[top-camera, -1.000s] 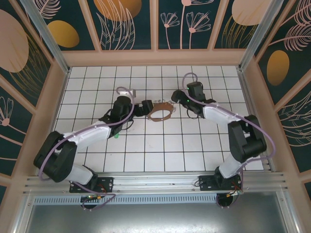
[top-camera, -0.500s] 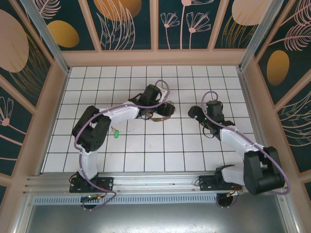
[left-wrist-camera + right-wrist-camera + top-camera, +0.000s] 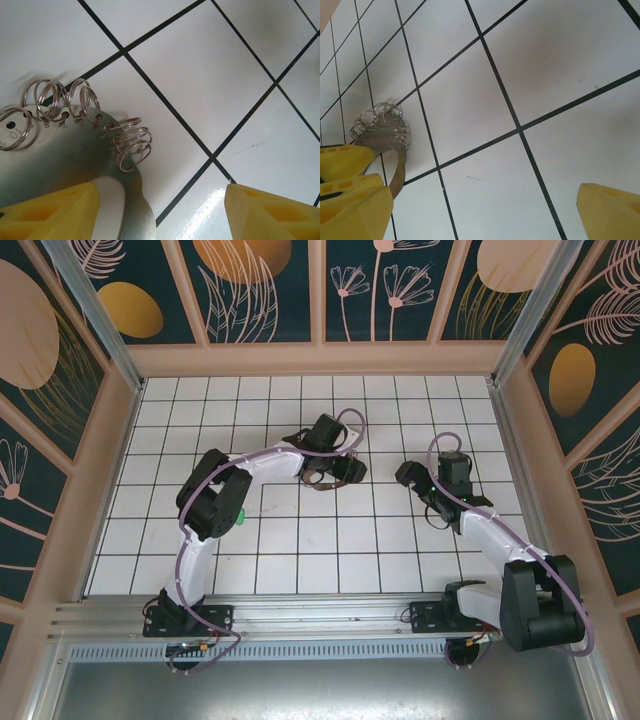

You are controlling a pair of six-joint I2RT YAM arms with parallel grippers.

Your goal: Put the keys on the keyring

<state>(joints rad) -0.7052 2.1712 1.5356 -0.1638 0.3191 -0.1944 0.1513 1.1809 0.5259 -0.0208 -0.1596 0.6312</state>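
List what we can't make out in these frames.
- Tiny green-headed key: top view, too small; blade indistinguishable beside the left arm's elbow.
- Large thin grey metal hoop: top view, mostly under the left hand; left wrist view, cut by the frame edge.
- Small silvery split rings: right wrist view, overlapping tangle, count unreadable.

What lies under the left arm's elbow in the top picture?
The green head of the key peeks out beside the left arm's elbow. Its blade cannot be seen; the arm seems to cover it.
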